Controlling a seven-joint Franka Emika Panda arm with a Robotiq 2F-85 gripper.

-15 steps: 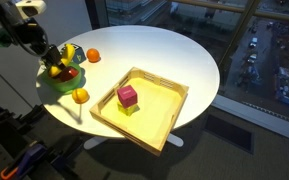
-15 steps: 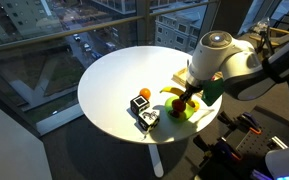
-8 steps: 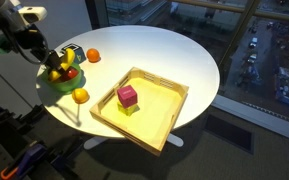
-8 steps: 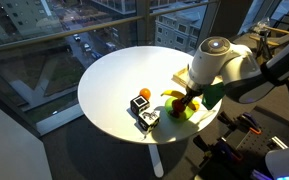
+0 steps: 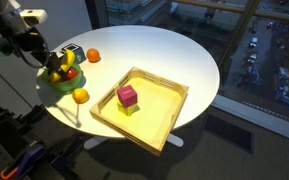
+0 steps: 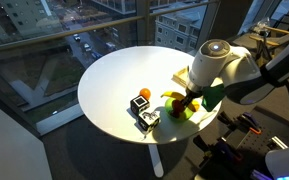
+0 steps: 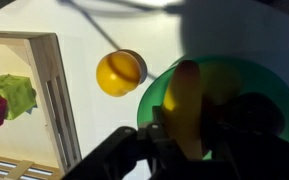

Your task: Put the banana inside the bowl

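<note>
Wrist view: the fingers (image 7: 158, 135) clench the small curved yellow banana (image 7: 184, 100). Beneath it is the shallow round green bowl (image 7: 256, 78), at the bench (image 7: 104, 30) edge.

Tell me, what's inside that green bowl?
The banana, clamped in the partly open gripper, lies within the rim of the bowl. An exterior view shows something red there too. The gripper covers the rest of the floor.
</note>
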